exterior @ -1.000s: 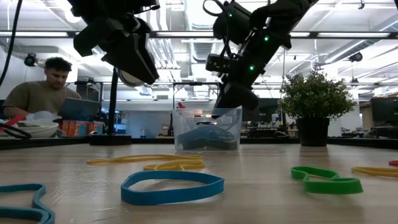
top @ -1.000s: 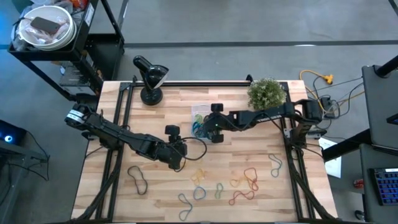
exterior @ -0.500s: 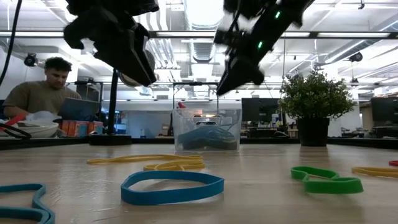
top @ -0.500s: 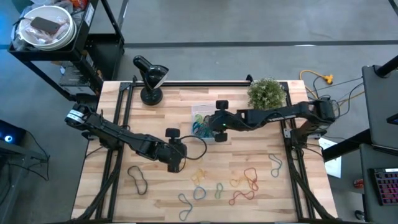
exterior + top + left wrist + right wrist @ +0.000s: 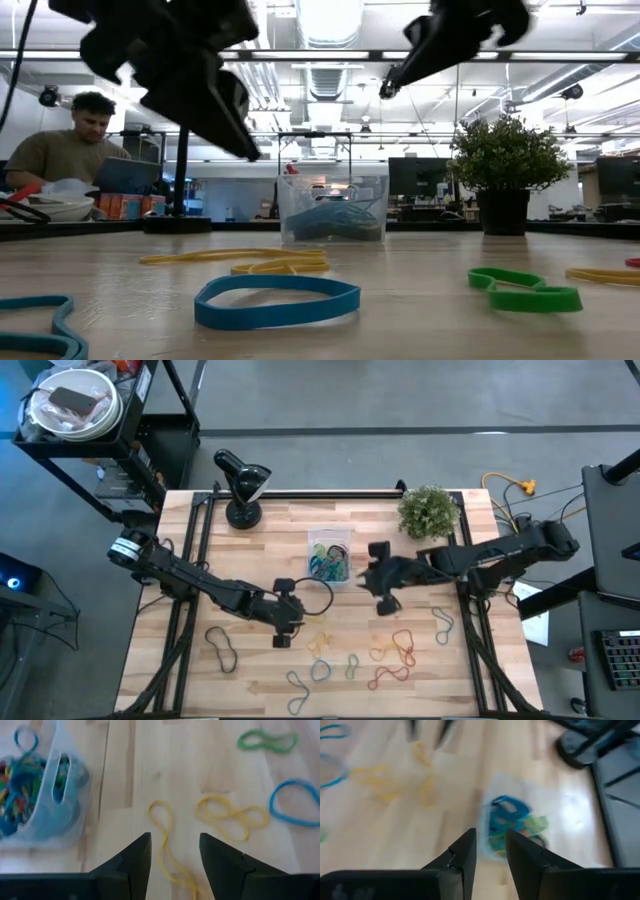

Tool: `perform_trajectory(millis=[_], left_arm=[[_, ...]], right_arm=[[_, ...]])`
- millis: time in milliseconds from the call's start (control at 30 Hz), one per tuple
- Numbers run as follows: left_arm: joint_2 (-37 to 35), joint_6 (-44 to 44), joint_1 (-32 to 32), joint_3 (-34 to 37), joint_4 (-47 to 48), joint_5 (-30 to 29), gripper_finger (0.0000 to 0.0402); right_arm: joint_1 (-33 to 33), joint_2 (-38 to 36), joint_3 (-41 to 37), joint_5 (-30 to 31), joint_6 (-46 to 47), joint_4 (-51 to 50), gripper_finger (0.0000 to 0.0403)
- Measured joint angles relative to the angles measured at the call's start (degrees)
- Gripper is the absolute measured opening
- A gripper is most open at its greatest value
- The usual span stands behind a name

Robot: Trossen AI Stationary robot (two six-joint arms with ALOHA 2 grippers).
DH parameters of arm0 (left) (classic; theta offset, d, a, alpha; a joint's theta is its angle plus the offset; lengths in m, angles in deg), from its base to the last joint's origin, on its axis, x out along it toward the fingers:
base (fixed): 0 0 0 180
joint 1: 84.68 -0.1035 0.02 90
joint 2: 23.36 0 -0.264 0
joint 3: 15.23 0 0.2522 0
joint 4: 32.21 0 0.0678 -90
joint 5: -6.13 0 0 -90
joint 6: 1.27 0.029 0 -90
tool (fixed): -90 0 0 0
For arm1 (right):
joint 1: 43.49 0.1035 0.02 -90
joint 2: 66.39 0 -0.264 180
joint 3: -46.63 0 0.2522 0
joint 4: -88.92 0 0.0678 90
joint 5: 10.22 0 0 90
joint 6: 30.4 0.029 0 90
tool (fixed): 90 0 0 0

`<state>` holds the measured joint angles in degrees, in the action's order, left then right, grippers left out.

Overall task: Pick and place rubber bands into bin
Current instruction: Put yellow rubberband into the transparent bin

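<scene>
The clear bin (image 5: 330,555) stands at the table's far middle, with many coloured rubber bands (image 5: 20,795) lying in it. More rubber bands lie loose on the near half of the table: yellow (image 5: 320,642), blue (image 5: 320,670), green (image 5: 352,665), red (image 5: 395,650) and black (image 5: 222,648). My left gripper (image 5: 175,855) hangs open, slanting down over a yellow band (image 5: 165,832) near the bin's near side. My right gripper (image 5: 385,603) is open and holds nothing; it hangs in the air to the right of the bin (image 5: 515,822).
A black desk lamp (image 5: 240,485) stands at the far left and a potted plant (image 5: 430,510) at the far right. A person (image 5: 70,150) sits at a laptop beyond the table's left side. Bare wood lies between the bin and the loose bands.
My right gripper has left the bin, rising and going toward the table's right and near edges. My left gripper has sunk a little toward the yellow band and tipped further down. The bin and the loose bands have stayed put.
</scene>
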<state>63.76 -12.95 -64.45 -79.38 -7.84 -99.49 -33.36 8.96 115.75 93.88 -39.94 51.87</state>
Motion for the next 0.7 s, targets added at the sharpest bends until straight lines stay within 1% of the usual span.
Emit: perform_trajectory(millis=[200, 300, 367, 433, 500, 700], left_arm=[[3.08, 0.25, -0.33, 0.30, -2.94, -0.08, 0.0152], [5.56, 0.48, -0.79, 0.17, -3.19, -0.04, 0.0152], [7.38, 0.56, -1.19, -0.25, -4.96, 0.20, 0.0152], [8.58, 0.57, -1.78, -0.09, -5.02, 0.58, 0.0152], [9.92, 0.51, -2.34, -0.11, -7.29, 1.60, 0.0152], [11.96, 0.03, -3.77, -0.26, -6.97, 3.27, 0.0152]], right_arm=[[6.17, -3.52, -6.13, -0.82, 6.94, 0.54, 0.0088], [8.75, -4.06, -9.06, -0.85, 9.75, 3.18, 0.0084], [10.11, -4.40, -10.72, -0.83, 11.11, 3.81, 0.0082], [11.09, -4.41, -11.55, -0.83, 12.55, 5.27, 0.0080], [11.75, -4.57, -12.21, -0.73, 13.85, 5.05, 0.0077], [12.80, -4.46, -12.92, -0.64, 15.50, 6.76, 0.0069]])
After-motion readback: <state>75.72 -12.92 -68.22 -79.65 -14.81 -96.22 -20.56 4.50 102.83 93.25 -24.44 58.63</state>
